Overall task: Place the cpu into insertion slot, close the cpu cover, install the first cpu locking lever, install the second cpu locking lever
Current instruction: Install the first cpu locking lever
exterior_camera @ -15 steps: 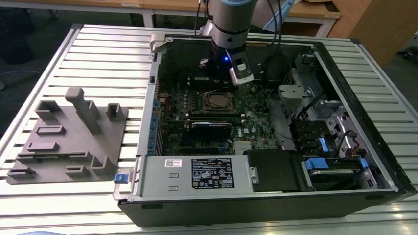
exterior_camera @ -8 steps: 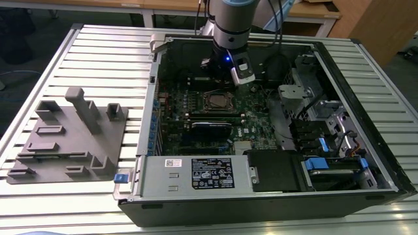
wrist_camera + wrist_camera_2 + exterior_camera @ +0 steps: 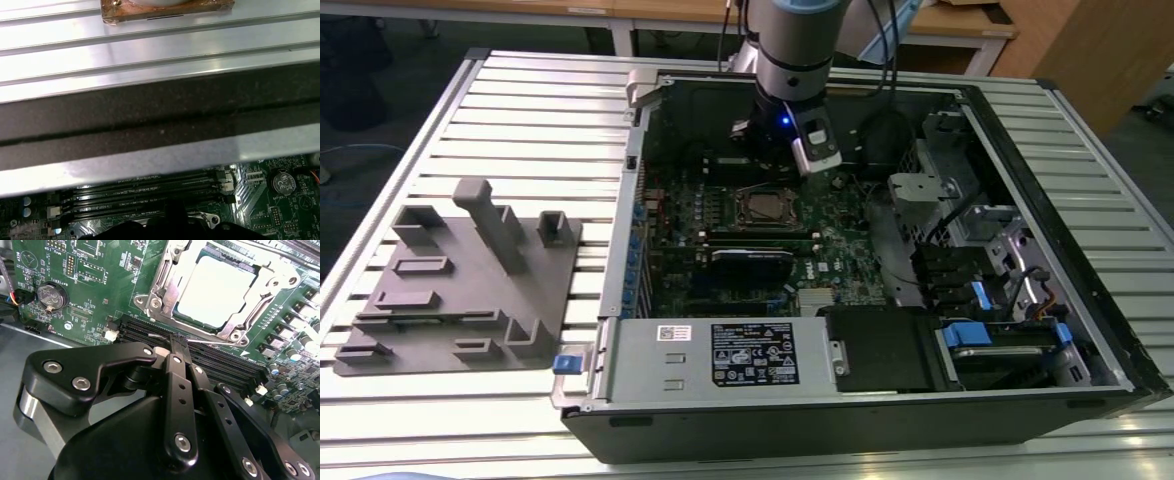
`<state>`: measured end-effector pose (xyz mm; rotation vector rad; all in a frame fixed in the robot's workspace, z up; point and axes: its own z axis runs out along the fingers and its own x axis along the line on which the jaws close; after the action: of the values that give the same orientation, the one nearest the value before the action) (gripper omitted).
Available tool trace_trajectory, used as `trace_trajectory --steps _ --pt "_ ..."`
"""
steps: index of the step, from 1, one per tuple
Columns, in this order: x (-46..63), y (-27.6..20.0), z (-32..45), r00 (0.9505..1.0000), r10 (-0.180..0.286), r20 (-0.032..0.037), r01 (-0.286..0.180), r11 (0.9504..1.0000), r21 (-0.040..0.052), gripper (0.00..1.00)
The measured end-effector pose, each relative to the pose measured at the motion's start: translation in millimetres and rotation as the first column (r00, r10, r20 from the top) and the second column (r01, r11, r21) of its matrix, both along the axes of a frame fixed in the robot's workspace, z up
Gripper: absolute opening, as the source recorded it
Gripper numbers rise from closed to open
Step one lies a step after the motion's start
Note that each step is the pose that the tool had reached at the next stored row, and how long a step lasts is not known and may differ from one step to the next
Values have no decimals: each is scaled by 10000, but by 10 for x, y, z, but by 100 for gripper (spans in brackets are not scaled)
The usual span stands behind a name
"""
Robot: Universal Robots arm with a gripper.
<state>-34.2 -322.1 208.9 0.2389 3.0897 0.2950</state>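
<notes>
One robot arm (image 3: 787, 60) carries one hand (image 3: 178, 342). One open computer case (image 3: 787, 440) lies on one slatted desk (image 3: 520, 90). One grey moulded tray (image 3: 467, 290) sits at the exterior view's left. There is one green board (image 3: 90, 270), and on it one silver chip (image 3: 215, 290), one metal frame (image 3: 272, 280) around the chip, and one coin battery (image 3: 52, 295). One labelled silver box (image 3: 654, 355) sits at the case's near side. One copper-coloured block (image 3: 165, 11) appears in the first wrist view.
</notes>
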Motion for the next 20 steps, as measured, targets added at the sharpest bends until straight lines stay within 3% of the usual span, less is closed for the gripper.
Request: trace_trajectory --steps 6,12,17,20 --pt "-1 0 -3 10000 -1 30 1 10000 0 11" --pt "-3 0 -15 9999 -1 158 1 10000 -2 11" --pt "-3 0 -16 9999 -1 161 1 10000 0 11" --pt "-20 0 -18 9998 -1 203 1 10000 1 11"
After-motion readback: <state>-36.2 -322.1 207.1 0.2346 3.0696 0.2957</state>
